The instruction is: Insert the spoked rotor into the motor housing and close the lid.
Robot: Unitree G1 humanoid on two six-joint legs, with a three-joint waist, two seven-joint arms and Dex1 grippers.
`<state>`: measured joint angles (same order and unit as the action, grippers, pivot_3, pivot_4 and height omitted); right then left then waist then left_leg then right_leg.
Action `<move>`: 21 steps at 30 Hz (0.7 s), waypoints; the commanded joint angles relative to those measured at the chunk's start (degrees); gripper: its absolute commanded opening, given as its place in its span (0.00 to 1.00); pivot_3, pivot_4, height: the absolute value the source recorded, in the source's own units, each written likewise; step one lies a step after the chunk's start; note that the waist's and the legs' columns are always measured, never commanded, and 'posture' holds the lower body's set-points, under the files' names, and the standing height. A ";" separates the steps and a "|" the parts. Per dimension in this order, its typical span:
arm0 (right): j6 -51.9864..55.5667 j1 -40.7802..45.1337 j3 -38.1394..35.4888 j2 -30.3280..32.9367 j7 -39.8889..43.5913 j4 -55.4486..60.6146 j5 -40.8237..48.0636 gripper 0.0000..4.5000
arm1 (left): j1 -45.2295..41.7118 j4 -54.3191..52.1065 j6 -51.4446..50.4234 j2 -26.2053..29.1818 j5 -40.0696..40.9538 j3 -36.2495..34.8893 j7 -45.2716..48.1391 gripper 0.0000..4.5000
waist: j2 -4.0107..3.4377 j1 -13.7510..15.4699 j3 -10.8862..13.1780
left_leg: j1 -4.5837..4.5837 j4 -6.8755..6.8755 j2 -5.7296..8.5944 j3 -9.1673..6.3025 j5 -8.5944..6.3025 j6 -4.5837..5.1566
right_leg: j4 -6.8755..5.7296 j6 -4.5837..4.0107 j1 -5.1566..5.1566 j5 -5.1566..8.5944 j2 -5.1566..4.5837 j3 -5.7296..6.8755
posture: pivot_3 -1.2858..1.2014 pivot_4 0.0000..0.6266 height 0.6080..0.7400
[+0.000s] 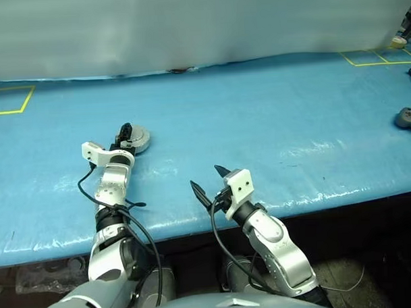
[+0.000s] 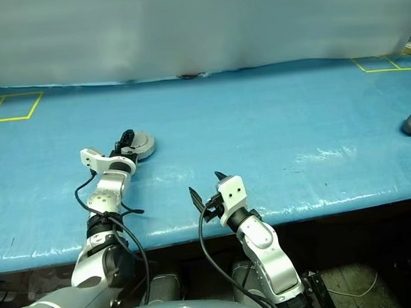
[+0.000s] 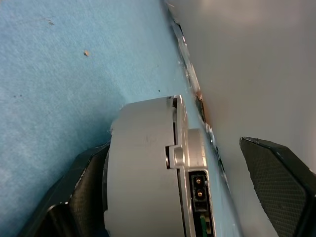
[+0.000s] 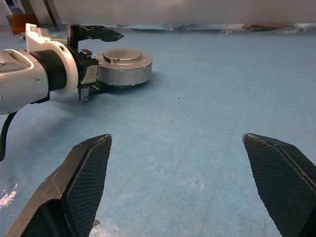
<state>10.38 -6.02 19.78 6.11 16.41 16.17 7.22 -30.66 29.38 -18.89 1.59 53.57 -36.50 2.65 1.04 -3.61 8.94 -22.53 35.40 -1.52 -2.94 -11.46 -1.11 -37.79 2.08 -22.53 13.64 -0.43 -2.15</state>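
A blue-covered table point(image 1: 272, 131) carries one round metal motor housing point(image 4: 123, 66), sitting toward the table's left side, about midway between its near and far edges, with its grey lid point(image 4: 121, 53) down on top. The spoked rotor is presumably shut inside. The housing looks solid, stiff and fairly heavy for its size, its smooth machined wall likely slippery; the firmest hold would be across that wall, clear of the small connector on its side. Two claws are at work. The left claw point(image 4: 89, 47) stands wide open around the housing, one finger point(image 3: 74, 192) against its wall, gripping nothing. The right claw point(image 1: 208, 181) hangs open and empty over the near edge.
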 commanded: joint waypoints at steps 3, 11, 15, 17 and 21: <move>-1.23 0.25 -0.28 -0.66 0.87 1.09 0.56 1.00 | 10.69 -9.36 -7.98 -2.08 1.94 0.56 -5.91 0.99 | -0.07 -0.10 -0.25 | 0.03 -0.01 0.01 0.12 -0.01 0.00 | 0.02 -0.07 -0.03 0.04 -0.01 -0.17 | 0.52 0.24 1.00; -0.94 0.26 -0.70 -0.81 1.79 0.76 0.95 1.00 | 23.09 -24.33 -18.61 -0.03 3.30 6.38 -5.11 0.99 | -0.15 0.16 -0.50 | 0.09 0.04 0.02 0.29 -0.06 -0.04 | 0.05 -0.11 -0.04 0.08 -0.06 -0.36 | 0.52 0.24 1.00; -1.27 -0.35 -1.21 -0.63 2.10 0.78 1.26 1.00 | 29.58 -32.56 -16.03 6.60 -6.53 17.37 4.60 0.99 | -0.14 0.06 -0.49 | 0.03 0.02 0.00 0.30 -0.10 -0.12 | 0.05 -0.14 -0.18 0.10 -0.05 -0.39 | 0.52 0.24 1.00; -1.43 -0.75 -1.53 -0.42 2.17 0.77 1.24 1.00 | 31.67 -35.24 -12.61 8.39 -10.75 21.28 7.98 0.99 | -0.14 0.36 -0.49 | -0.01 -0.08 0.01 0.34 -0.11 -0.13 | 0.09 -0.18 -0.24 0.12 -0.08 -0.42 | 0.52 0.24 1.00; -2.89 -1.42 -2.30 -0.10 2.19 0.38 0.60 1.00 | 34.32 -37.70 -0.75 10.93 -22.97 28.80 13.48 0.99 | -0.13 1.33 -0.48 | -0.17 -0.18 0.00 0.40 -0.11 -0.13 | 0.14 -0.22 -0.43 0.14 -0.10 -0.47 | 0.52 0.24 1.00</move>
<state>9.69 -7.35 18.08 6.17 18.43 15.70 7.60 3.03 -6.94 -23.69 12.04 35.04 -10.45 14.11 0.90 -2.28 8.46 -22.74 35.21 -1.54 -2.50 -11.57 -1.24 -37.65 1.86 -23.01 13.78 -0.53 -2.64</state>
